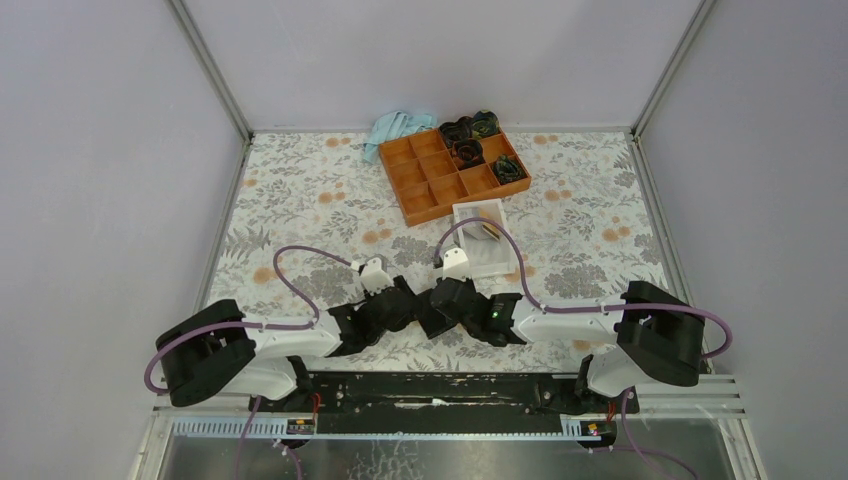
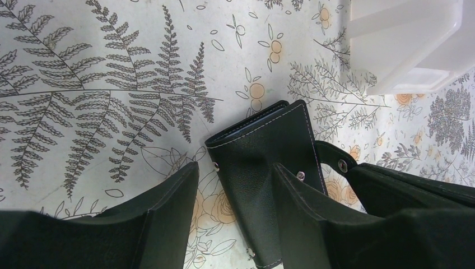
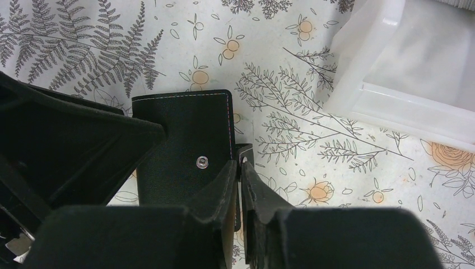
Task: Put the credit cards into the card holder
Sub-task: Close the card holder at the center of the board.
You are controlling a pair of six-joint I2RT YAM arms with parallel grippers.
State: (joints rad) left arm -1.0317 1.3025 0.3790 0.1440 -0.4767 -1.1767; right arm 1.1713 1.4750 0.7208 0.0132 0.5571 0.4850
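The black card holder (image 2: 263, 157) lies flat on the floral table, its snap tab (image 2: 341, 164) folded out to one side. My left gripper (image 2: 235, 168) is open and low over it, one finger beside the card holder and the other over its edge. My right gripper (image 3: 239, 165) is shut on the snap tab (image 3: 245, 152) at the edge of the card holder (image 3: 185, 129). In the top view both grippers (image 1: 418, 305) (image 1: 442, 303) meet at the near middle and hide part of the card holder. A small yellowish shape (image 1: 488, 231) in the white box may be the credit cards; I cannot tell.
The white open box (image 1: 480, 250) stands just beyond the grippers, also in the left wrist view (image 2: 409, 50) and the right wrist view (image 3: 403, 84). An orange compartment tray (image 1: 420, 190) with black items is at the back, with a light-blue cloth (image 1: 395, 128) beside it.
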